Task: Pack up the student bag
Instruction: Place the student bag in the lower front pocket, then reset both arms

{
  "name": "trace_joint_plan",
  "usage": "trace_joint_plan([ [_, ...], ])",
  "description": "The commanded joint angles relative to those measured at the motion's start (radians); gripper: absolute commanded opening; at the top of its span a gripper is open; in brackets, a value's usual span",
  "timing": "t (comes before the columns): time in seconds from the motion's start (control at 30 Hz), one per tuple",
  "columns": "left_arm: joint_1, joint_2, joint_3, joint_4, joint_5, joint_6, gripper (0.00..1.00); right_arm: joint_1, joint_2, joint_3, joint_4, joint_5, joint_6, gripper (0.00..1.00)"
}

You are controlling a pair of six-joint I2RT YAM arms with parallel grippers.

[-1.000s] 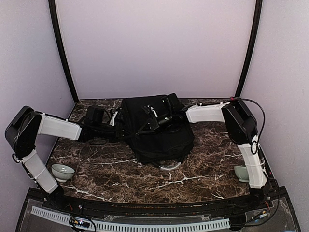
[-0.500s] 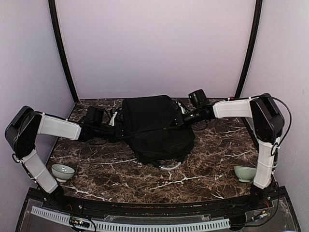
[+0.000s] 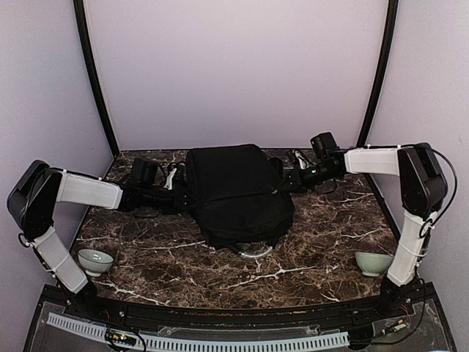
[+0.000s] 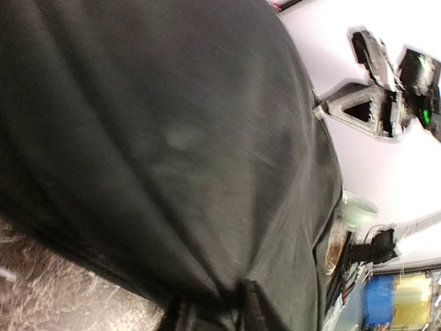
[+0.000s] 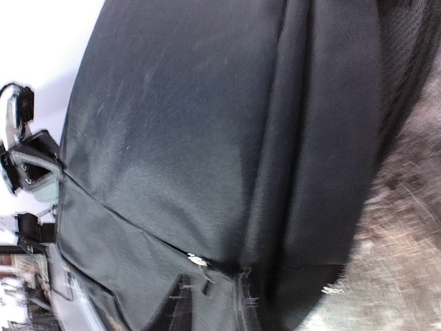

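Observation:
The student bag (image 3: 236,192), a large black backpack, lies flat in the middle of the marble table. My left gripper (image 3: 183,196) is at its left edge and my right gripper (image 3: 292,178) at its upper right edge. In the left wrist view black fabric (image 4: 172,138) fills the frame and the left gripper (image 4: 213,307) is opening at a bunched fold of it. In the right wrist view the right gripper (image 5: 212,296) is opening at the bag's fabric (image 5: 207,138), just behind a small metal zipper pull (image 5: 198,261).
A pale green bowl (image 3: 95,258) stands at the near left and another (image 3: 372,262) at the near right. A round light object (image 3: 255,251) pokes out under the bag's near edge. Walls close in the table on three sides.
My right arm has swung from over the bag's middle to its right side. The bag's top now lies flat and closed. The left arm has barely moved.

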Motion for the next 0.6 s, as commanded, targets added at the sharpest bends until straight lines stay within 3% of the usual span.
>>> trace_joint_plan([
  [0.0, 0.025, -0.065, 0.063, -0.128, -0.144, 0.091, 0.35, -0.054, -0.077, 0.02, -0.039, 0.091, -0.055, 0.3],
  [0.17, 0.025, -0.102, 0.166, -0.283, -0.245, 0.209, 0.6, -0.133, -0.16, 0.03, -0.073, 0.1, -0.129, 0.38],
  [0.3, 0.029, -0.091, 0.302, -0.422, -0.356, 0.31, 0.65, -0.18, -0.229, 0.015, -0.088, 0.145, -0.232, 0.38],
  [0.4, 0.038, -0.096, 0.36, -0.464, -0.428, 0.342, 0.68, -0.23, -0.327, -0.067, 0.039, 0.231, -0.239, 0.44],
  [0.57, 0.049, -0.171, 0.395, -0.446, -0.594, 0.432, 0.72, -0.284, -0.473, -0.13, 0.17, 0.37, -0.286, 0.72],
])
